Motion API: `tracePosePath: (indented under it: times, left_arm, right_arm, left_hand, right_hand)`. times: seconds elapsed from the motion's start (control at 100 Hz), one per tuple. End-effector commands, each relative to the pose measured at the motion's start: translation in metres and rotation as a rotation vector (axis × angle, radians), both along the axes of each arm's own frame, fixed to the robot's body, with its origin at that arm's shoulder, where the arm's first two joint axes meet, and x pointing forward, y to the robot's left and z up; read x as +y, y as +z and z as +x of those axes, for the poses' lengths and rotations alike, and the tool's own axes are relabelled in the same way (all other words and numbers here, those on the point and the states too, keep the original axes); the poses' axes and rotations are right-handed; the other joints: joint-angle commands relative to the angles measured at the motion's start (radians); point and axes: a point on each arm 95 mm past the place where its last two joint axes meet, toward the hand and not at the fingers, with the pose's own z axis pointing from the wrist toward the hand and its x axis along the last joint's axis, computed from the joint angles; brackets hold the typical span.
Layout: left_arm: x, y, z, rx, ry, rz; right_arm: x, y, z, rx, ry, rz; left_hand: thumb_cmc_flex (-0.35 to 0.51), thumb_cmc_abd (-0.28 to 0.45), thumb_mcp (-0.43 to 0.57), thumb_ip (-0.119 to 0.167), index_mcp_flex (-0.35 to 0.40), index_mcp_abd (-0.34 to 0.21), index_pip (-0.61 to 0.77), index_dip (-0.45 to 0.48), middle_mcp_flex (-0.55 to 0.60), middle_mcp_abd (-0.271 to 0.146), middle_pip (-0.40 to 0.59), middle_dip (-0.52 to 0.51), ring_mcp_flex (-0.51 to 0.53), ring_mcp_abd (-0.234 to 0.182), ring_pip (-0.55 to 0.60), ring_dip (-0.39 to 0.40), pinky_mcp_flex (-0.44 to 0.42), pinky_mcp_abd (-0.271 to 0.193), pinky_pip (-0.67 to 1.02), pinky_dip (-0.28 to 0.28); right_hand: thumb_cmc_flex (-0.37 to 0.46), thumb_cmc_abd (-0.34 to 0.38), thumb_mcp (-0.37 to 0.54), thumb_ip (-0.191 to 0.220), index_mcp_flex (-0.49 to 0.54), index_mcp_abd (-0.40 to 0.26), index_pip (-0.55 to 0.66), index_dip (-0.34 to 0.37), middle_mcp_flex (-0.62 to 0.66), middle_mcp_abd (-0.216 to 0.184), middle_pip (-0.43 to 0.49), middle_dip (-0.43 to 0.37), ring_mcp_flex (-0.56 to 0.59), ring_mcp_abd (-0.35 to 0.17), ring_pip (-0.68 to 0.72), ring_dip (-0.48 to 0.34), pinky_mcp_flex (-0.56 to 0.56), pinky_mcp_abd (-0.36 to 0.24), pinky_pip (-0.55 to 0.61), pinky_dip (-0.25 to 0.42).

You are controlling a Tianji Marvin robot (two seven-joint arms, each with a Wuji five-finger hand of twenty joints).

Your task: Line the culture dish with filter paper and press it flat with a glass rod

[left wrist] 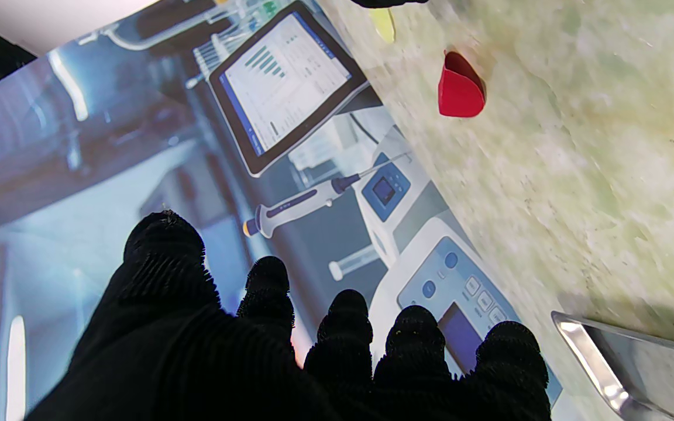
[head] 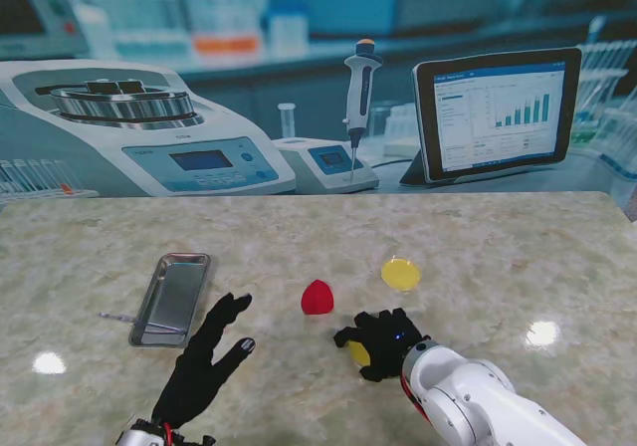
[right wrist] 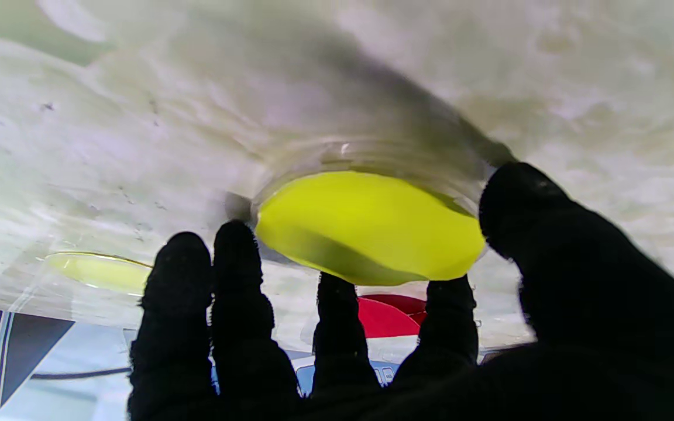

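My right hand [right wrist: 489, 327] gripped the yellow filter paper [right wrist: 366, 225] over the culture dish [right wrist: 372, 158]; my left hand [head: 204, 356] hovered, fingers spread.

Counter [head: 498, 257]: pale beige-green stone with cloudy marbled veining and white glare spots. Tray [head: 171, 300]: bare silver-grey metal with mirror shine; wedge-shaped piece [head: 318, 298]: solid red; far disc [head: 401, 273]: yellow; near disc [right wrist: 366, 225], under the right hand [head: 383, 342]: bright yellow-green inside a clear colourless rim. Both the left hand [head: 204, 358] and the right hand: black ribbed knit; right forearm [head: 478, 401]: glossy white; backdrop [head: 299, 78]: printed laboratory scene in blues, whites and greys.
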Motion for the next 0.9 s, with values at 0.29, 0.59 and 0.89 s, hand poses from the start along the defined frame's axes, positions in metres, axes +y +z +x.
tracePosePath:
  times: [0.29,0.59,0.89]
  left_arm:
    - [0.0,0.001,-0.001,0.004,-0.002,0.004]
    - [-0.001,0.002,0.0,-0.001,-0.005,0.007]
    - [0.004,0.01,0.012,-0.041,-0.032,0.085]
  right_arm:
    - [-0.002,-0.004,-0.006,0.018,-0.007,-0.023]
    - [-0.005,0.012,-0.001,-0.043,-0.042,0.065]
    - [-0.007,0.025,0.02,-0.078,-0.077,0.156]
  left_hand:
    - [0.014,0.008,-0.008,0.026,0.003,-0.032,0.001,0.004,-0.019,-0.01,0.004,0.007,-0.028,-0.02,-0.01,0.001,0.001,-0.018,-0.04,0.014]
    - [0.015,0.006,-0.008,0.026,0.004,-0.031,0.002,0.005,-0.019,-0.012,0.004,0.008,-0.028,-0.021,-0.009,0.002,0.001,-0.018,-0.04,0.014]
    - [0.016,0.007,-0.008,0.026,0.003,-0.033,0.003,0.006,-0.019,-0.012,0.005,0.012,-0.027,-0.022,-0.009,0.006,0.001,-0.019,-0.039,0.015]
  right_hand:
    - [-0.134,0.018,-0.104,-0.02,-0.075,0.072,-0.116,0.062,-0.024,-0.013,-0.2,-0.062,-0.097,0.006,-0.182,-0.088,-0.102,0.085,-0.139,-0.024]
    - [-0.106,0.086,-0.171,-0.006,-0.068,0.159,-0.171,0.072,-0.013,-0.018,-0.138,-0.038,-0.083,-0.079,-0.234,-0.128,-0.147,0.053,-0.196,-0.054]
    - [-0.072,0.112,-0.18,0.008,-0.044,0.234,-0.193,0.021,-0.01,-0.019,-0.101,-0.098,-0.075,-0.182,-0.294,-0.181,-0.189,0.001,-0.256,-0.092]
